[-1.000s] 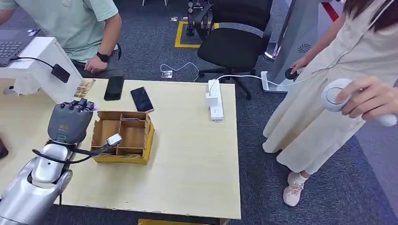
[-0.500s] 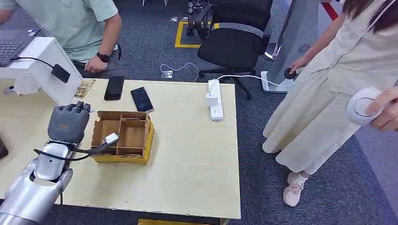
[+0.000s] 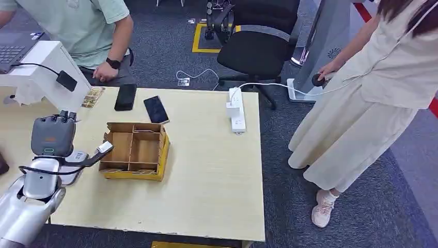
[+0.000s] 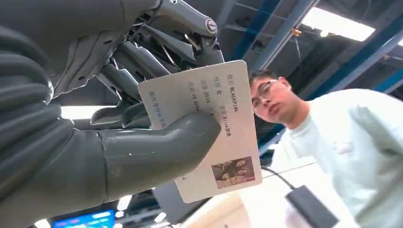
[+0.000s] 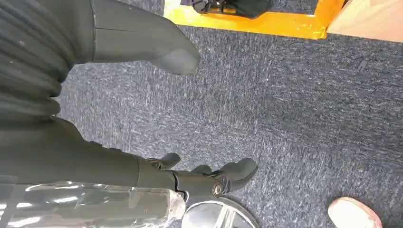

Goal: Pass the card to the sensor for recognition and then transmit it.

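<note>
1. Card point(image 4: 209, 128) is the task's thing, and in the head view it is hidden behind the raised left hand point(image 3: 50, 135), which hangs over the table point(image 3: 206, 170) just beside the box point(image 3: 135, 150), on the side toward the white stand point(image 3: 44, 72). A black sensor point(image 3: 67, 80) on a cable sits on that stand's sloped face, a little apart from the hand. Judging by this, the card is picked up but not yet presented; reading and handing over remain.

2. Counted in the head view: one compartmented box, two phones point(image 3: 125, 96) point(image 3: 156, 109) beyond the box, one small card stack point(image 3: 93, 96) beside the stand, one power strip point(image 3: 236, 109) well away from the box, one office chair point(image 3: 258, 39), and two people, one seated point(image 3: 88, 26) behind the stand and one standing point(image 3: 372, 93) off the table's right side.

3. Left wrist view: the thick thumb point(image 4: 157, 147) presses the one card against the darker fingers point(image 4: 142, 61), so the hand is grasping it. The printed face with a small photo shows. The sensor's dark block point(image 4: 311, 209) lies beyond the card's edge, apart from it.

4. Right wrist view: the right hand point(image 5: 142, 95) hangs over grey carpet point(image 5: 309, 118). Its thumb and fingers are spread apart and empty, so it is released.
</note>
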